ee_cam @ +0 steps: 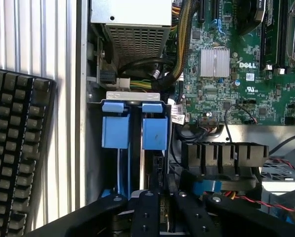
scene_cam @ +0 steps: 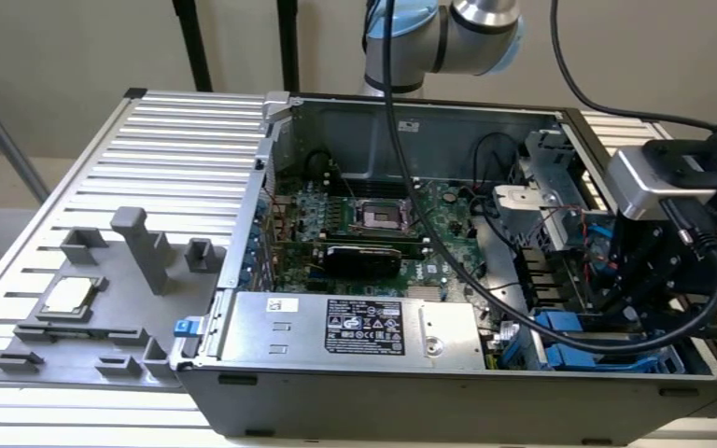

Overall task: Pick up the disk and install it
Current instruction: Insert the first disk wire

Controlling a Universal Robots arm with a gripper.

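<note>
**Disk (ee_cam: 154,133) on edge in the drive bay, gripper (ee_cam: 159,217) right over it**

In the wrist view the disk stands on edge in the drive bay, in the slot nearer the green motherboard (ee_cam: 236,89). The blue end of its carrier frame points towards the cable bundle that comes from the power supply (ee_cam: 132,24). A second blue carrier (ee_cam: 116,131) sits just beside it, in the slot nearer the case wall. The gripper's black linkage lines up with the disk, which runs down underneath it. Whether the gripper is clamped on the disk or only poised over it cannot be told. A black fan shroud (ee_cam: 224,155) sits near the gripper on the motherboard side. A black keyboard (ee_cam: 14,153) lies outside the case wall.

In the exterior view the arm (scene_cam: 477,33) reaches into the open computer case (scene_cam: 458,411) at the exterior view's right. The gripper is low among the blue carriers in the near corner. The power supply, silver with a black label, lies along the case's near edge. At the exterior view's left, on the slatted table (scene_cam: 172,140), a grey fixture (scene_cam: 134,271) holds a square CPU chip (scene_cam: 70,294), well apart from the case.
</note>
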